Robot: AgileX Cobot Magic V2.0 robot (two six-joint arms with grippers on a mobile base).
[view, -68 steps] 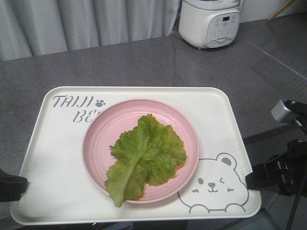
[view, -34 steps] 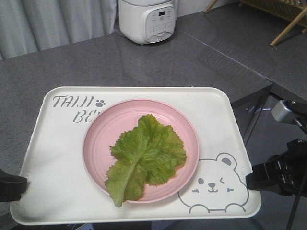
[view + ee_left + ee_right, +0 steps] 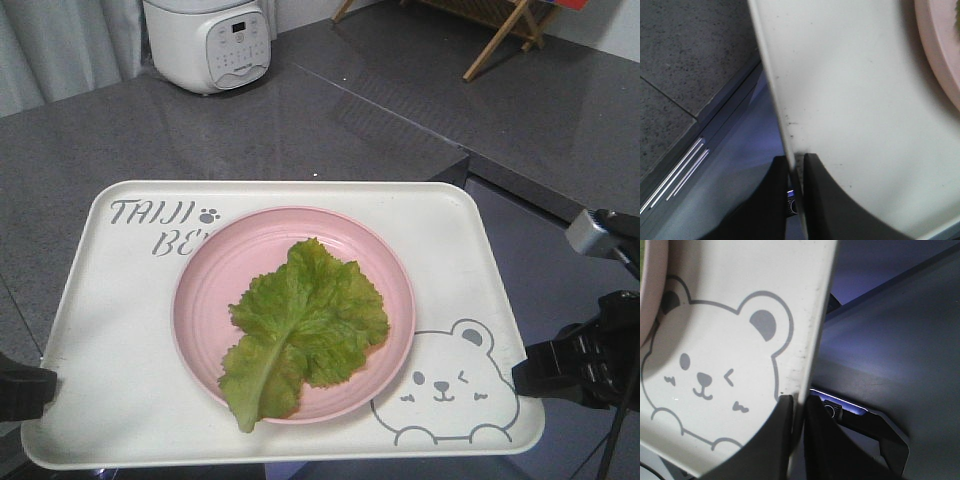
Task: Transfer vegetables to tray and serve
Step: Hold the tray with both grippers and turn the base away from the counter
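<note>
The green lettuce leaf, the vegetables point(image 3: 300, 330), lies on a round pink plate point(image 3: 215, 270) in the middle of the cream tray point(image 3: 110, 330) with the bear drawing. The tray is held up in front of me, over the grey counter's edge. My left gripper point(image 3: 35, 390) is shut on the tray's left rim point(image 3: 775, 100); in the left wrist view its two black fingers point(image 3: 817, 200) pinch the edge. My right gripper point(image 3: 530, 370) is shut on the right rim, its fingers point(image 3: 775, 435) clamped beside the bear point(image 3: 705, 375).
A white rice cooker point(image 3: 205, 40) stands on the grey counter point(image 3: 300, 120) at the back left. A wooden rack point(image 3: 500, 25) sits at the far right. The counter's edge and a drop to a lower grey floor point(image 3: 560, 110) lie on the right.
The tray, plate and leaf keep their place between both grippers. The background slides left: the rice cooker has moved from upper right to upper left, and the counter edge has come into view.
</note>
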